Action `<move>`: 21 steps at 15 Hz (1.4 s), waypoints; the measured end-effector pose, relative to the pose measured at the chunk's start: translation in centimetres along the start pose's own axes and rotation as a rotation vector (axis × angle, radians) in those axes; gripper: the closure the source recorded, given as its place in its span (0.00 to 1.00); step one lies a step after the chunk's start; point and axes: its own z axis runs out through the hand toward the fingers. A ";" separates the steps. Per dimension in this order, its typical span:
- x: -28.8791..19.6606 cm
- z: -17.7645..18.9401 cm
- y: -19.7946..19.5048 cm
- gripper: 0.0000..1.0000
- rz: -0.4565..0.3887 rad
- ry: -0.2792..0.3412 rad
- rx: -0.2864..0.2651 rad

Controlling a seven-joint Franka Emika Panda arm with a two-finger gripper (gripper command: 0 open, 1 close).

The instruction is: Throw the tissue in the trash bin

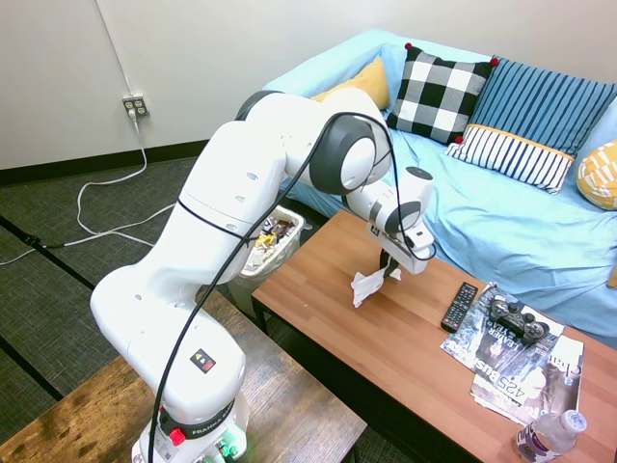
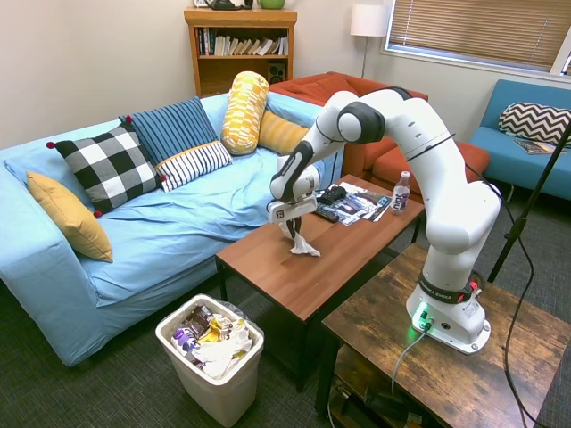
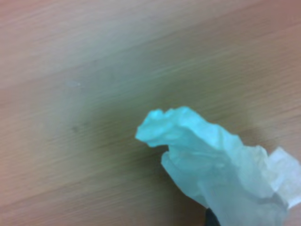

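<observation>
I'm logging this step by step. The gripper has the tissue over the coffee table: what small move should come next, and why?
Probably lift straight up a little. The gripper is shut on the tissue, whose lower end hangs at or near the table. The trash bin sits on the floor past the table's end, so clearing the top comes first.

A crumpled white paper tissue point(image 1: 367, 285) shows pale against the reddish-brown wooden coffee table point(image 1: 386, 338), and the glossy white robot arm point(image 1: 241, 193) carries dark grey joints. The light-blue sofa cover point(image 2: 178, 223) bears a black-and-white checked cushion point(image 2: 105, 168), a navy striped cushion point(image 2: 169, 129) and a mustard-yellow plain cushion point(image 2: 70, 214). Colourful wrappers fill the small light-grey rectangular trash bin point(image 2: 214, 385).
</observation>
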 end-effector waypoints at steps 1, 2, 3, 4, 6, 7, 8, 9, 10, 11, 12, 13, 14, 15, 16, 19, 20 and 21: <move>-0.7 -1.0 -0.5 1.00 -0.013 0.004 0.013; -1.9 -2.2 -1.1 1.00 -0.033 0.009 0.025; -3.4 -3.4 -1.9 1.00 -0.062 0.017 0.037; -5.5 -4.9 -2.8 1.00 -0.101 0.033 0.046; -10.8 -7.6 -4.8 1.00 -0.174 0.076 0.055; -13.6 -8.7 -5.8 1.00 -0.211 0.101 0.050; -16.6 -9.5 -6.7 1.00 -0.244 0.126 0.041; -19.5 -9.9 -7.5 1.00 -0.273 0.147 0.032; -22.2 -10.1 -8.2 1.00 -0.300 0.163 0.021; -24.8 -10.0 -8.8 1.00 -0.324 0.176 0.011; -27.2 -9.9 -9.4 1.00 -0.348 0.185 0.001; -29.5 -9.5 -9.9 1.00 -0.371 0.192 -0.009; -31.8 -8.8 -10.4 1.00 -0.396 0.198 -0.020; -33.9 -7.9 -10.9 1.00 -0.419 0.204 -0.033; -35.8 -6.9 -11.5 1.00 -0.443 0.210 -0.046; -42.0 -3.4 -12.9 1.00 -0.506 0.217 -0.082; -43.7 -2.1 -13.3 1.00 -0.523 0.221 -0.094; -45.2 -1.0 -13.7 1.00 -0.539 0.229 -0.102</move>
